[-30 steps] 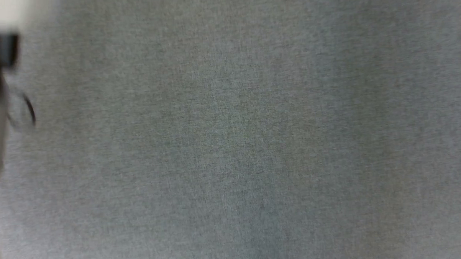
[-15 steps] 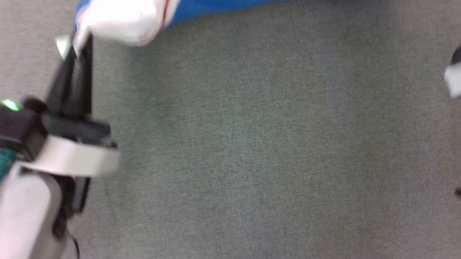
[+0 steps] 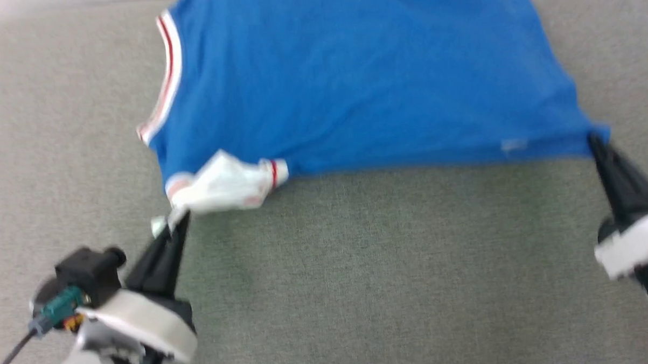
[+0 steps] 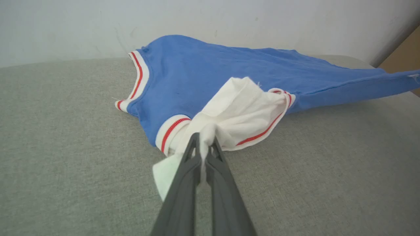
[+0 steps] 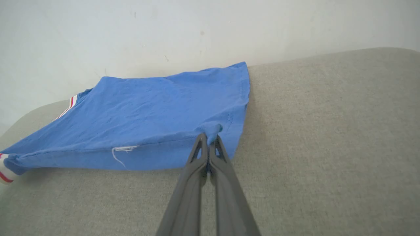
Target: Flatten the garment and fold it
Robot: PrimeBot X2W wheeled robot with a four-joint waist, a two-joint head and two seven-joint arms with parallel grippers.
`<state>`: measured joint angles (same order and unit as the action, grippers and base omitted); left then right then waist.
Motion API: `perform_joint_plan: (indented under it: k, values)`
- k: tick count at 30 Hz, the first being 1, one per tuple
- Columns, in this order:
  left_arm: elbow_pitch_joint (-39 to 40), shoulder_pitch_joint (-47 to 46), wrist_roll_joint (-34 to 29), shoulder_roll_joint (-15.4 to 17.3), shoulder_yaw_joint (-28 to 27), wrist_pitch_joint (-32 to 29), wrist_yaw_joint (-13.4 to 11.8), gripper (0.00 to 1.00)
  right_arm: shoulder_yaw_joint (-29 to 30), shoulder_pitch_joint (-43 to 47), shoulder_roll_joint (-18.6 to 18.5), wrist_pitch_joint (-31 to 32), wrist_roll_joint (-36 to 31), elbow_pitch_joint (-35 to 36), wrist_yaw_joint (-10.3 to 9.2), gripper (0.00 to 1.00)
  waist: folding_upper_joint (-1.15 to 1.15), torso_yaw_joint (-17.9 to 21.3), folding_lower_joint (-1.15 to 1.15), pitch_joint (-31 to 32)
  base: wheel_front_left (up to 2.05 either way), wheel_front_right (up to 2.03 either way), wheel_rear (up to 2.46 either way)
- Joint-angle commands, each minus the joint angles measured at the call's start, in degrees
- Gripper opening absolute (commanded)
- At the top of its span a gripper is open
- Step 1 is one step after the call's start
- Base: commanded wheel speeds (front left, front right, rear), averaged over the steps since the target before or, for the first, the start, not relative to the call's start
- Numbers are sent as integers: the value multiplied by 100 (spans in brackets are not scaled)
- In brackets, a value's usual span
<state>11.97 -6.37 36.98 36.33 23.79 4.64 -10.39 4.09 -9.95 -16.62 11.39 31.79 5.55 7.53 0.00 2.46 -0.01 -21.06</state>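
Pinching the bunched sleeve (image 4: 239,111) with your left fingers (image 4: 185,186) and the hem corner (image 5: 213,129) with your right fingers (image 5: 190,190), you hold the garment (image 3: 363,78) spread beyond both on the surface (image 3: 391,266); flattening seems nearly finished, folding not yet started.

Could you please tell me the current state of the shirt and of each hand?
T-shirt: spread out, unfolded, near edge pulled taut between the hands.
White sleeve: bunched up.
Left hand: shut on the sleeve.
Right hand: shut on the T-shirt's hem corner.
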Motion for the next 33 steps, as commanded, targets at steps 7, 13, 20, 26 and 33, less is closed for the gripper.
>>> perform_joint_plan:
  k: [7, 13, 20, 26, 33]
  values:
    - [288, 902, 803, 170, 132, -548, 190, 0, 60, 1047, -265, 567, 472, 233, -4, 0, 0, -53, 1, 764, 0, 0, 0]
    - [400, 1467, 1212, 311, 312, -1003, 189, 0, 72, 1712, -355, 1102, 704, 288, -4, 0, 0, -55, 1, 1098, 0, 0, 0]
    - [568, 2039, 1678, 442, 491, -1489, 127, 0, 67, 2458, -543, 2028, 942, 368, -4, 0, 0, -89, 1, 1503, 0, 0, 0]
    - [834, 2446, 2006, 514, 585, -1761, 39, 0, 233, 2976, -421, 2699, 1163, 557, -4, 0, 0, -183, 1, 1768, 0, 0, 0]
    - [1233, 2817, 2109, 701, 500, -1802, -177, 0, 512, 3362, -224, 3204, 1251, 914, -4, 0, 0, -243, 1, 1959, 0, 0, 0]
